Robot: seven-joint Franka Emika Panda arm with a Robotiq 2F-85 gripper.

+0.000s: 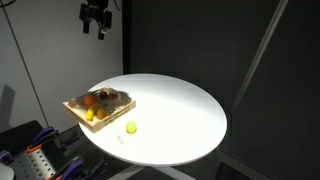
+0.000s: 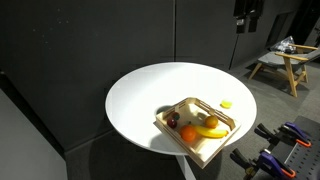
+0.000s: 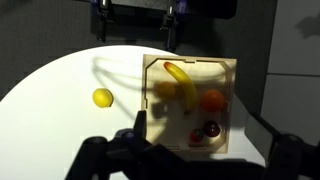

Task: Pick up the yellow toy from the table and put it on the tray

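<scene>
The yellow toy (image 1: 131, 127) is a small ball lying on the white table (image 1: 175, 105) just beside the wooden tray (image 1: 100, 118). It also shows in an exterior view (image 2: 226, 103) and in the wrist view (image 3: 102, 97), to the left of the tray (image 3: 190, 63). The tray (image 2: 192, 149) holds a banana-like toy, an orange round toy and small dark red toys. My gripper (image 1: 97, 22) hangs high above the far edge of the table, open and empty. It also shows in an exterior view (image 2: 243, 16) and in the wrist view (image 3: 200, 128).
Blue-handled clamps and gear (image 1: 35, 150) stand off the table's edge near the tray, also shown in an exterior view (image 2: 275, 150). A wooden chair (image 2: 285, 62) stands in the background. Dark and grey wall panels surround the table.
</scene>
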